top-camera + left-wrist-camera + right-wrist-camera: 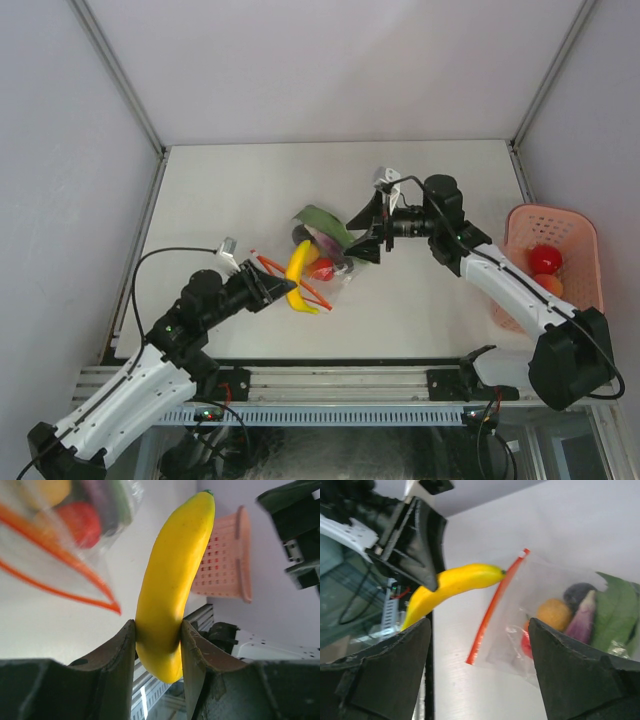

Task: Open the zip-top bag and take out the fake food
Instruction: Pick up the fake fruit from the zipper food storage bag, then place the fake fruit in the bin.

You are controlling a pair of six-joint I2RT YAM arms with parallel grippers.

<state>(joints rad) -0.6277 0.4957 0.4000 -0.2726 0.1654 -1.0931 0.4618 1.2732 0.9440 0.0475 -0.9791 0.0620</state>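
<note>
– Left fingers point(115, 665) were clamped a little below the middle of a yellow plastic toy banana point(172, 580), with most of its length sticking out past them. Did that worry you?
– Somewhat. It was a narrow grip on a smooth, curved piece, close to its middle. I judged a quick swing could make it pivot or slide out and drop onto the white counter point(420, 300).
– And the right fingers point(385, 665)?
– Spread wide with nothing between them, hovering at the far end of the clear crinkly zip-top bag point(520, 625). Nothing pinned the bag down.
– Where did the bag lie?
– On the counter between the two arms, its red-orange zip strip point(492, 605) toward the left arm and the banana held well above that strip. They were not touching. If the tip snagged the mouth, the loose bag would probably be dragged along.
– What was inside?
– A red round piece point(80, 522), an orange one point(554, 614), a dark purple one point(580, 592) and a long green one point(615, 610). A tug might spill them.
– The pink perforated plastic basket point(585, 240)?
– Well apart, by the right arm. That looked a long carry for so weak a grip.
</note>
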